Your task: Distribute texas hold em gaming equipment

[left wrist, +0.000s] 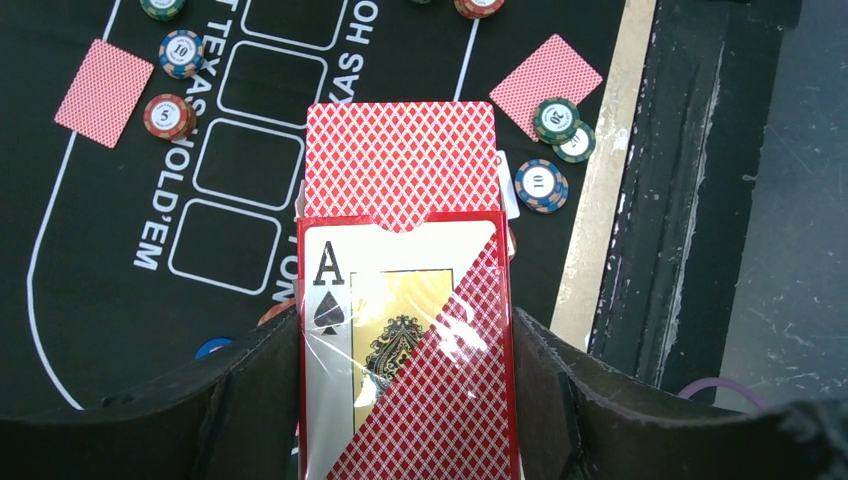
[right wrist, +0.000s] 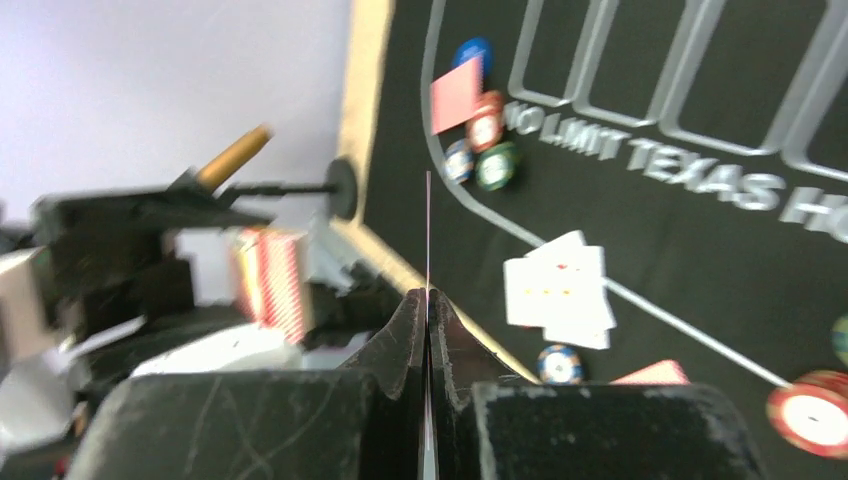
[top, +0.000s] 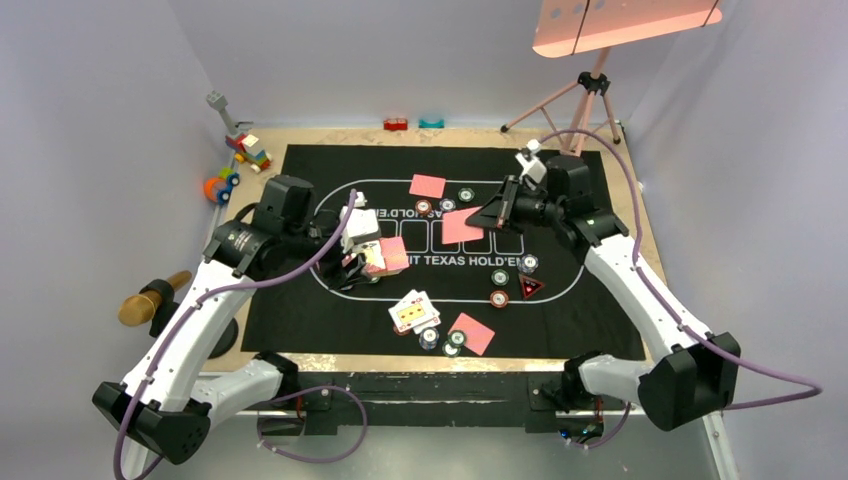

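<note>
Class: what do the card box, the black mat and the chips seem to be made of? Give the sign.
Card box: probably cardboard under glossy clear film; glare streaks on its face. Mat: matte black, likely cloth or felt; no shine. Chips: perhaps moulded plastic or clay; striped rims, white printed centres.

Mat: we see a black mat [top: 330, 310] with white lettering, flat on a tan board [top: 330, 135].
Toys: we find colourful toy blocks [top: 250, 150] and an orange-and-blue toy [top: 220, 186] off its far left corner.
Far edge: a red brick [top: 395, 124] beside a teal piece [top: 431, 123].
Stand: our pink tripod [top: 590, 95] carries a pink panel [top: 620, 22].
Left: a gold-tipped object [top: 152, 298] we cannot identify.
</note>
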Robot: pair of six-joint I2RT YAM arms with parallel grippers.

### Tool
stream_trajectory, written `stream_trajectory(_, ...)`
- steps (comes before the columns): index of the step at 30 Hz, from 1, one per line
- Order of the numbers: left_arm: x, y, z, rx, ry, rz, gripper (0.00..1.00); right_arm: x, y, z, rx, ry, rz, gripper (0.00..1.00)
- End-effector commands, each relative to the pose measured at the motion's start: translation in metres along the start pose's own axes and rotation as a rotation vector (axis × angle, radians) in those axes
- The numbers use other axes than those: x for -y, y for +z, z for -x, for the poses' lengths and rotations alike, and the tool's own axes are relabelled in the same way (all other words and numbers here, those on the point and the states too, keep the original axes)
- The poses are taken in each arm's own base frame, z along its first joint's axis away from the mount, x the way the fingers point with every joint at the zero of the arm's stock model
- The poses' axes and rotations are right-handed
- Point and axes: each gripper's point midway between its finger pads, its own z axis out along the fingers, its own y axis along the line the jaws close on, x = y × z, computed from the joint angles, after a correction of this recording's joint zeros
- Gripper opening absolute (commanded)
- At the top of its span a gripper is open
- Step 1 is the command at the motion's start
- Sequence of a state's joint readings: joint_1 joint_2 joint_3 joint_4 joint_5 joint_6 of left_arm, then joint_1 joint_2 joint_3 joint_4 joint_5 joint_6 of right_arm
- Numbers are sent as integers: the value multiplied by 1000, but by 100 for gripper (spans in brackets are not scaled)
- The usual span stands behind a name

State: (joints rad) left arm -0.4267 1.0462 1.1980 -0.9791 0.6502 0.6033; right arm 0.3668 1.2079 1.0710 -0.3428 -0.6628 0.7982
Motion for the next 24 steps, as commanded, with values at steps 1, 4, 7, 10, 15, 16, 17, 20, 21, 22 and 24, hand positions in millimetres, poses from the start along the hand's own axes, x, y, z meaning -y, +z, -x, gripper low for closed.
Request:
stream_trajectory(1, 3, -6, 23, 88, 29, -3, 0, 92, -18, 14, 114, 45, -320, 0)
stream_trajectory(4, 3, -8, 26, 94, 31, -4, 0, 151, -29, 13, 194, 139, -448, 0)
stream_trajectory(7, 4, -8, 27, 97, 34, -8, 0, 195, -40, 15, 264, 197, -552, 0)
stream_trajectory(10, 5, -9, 28, 98, 32, -12, 0, 227, -49, 14, 312, 239, -636, 0)
stream_trajectory(15, 5, -9, 28, 99, 33, -12, 0, 255, -62, 6, 354, 295, -705, 0)
stream_trajectory(16, 5, -9, 28, 100, 34, -12, 0, 258, -63, 3, 352, 303, -721, 0)
stream_trajectory(17, 5, -9, 28, 99, 34, -12, 0, 261, -65, 0, 347, 309, -734, 1)
stream_trajectory(20, 4, -8, 29, 101, 33, -14, 0, 265, -69, -7, 339, 329, -762, 12)
stream_trajectory(21, 4, -8, 29, 102, 31, -16, 0, 265, -70, -8, 339, 333, -766, 18)
stream_trajectory(22, 5, -8, 29, 103, 31, -18, 0, 266, -71, -10, 338, 339, -774, 27)
stream_trajectory(24, 5, -8, 30, 104, 31, -18, 0, 267, -75, -13, 334, 350, -796, 40)
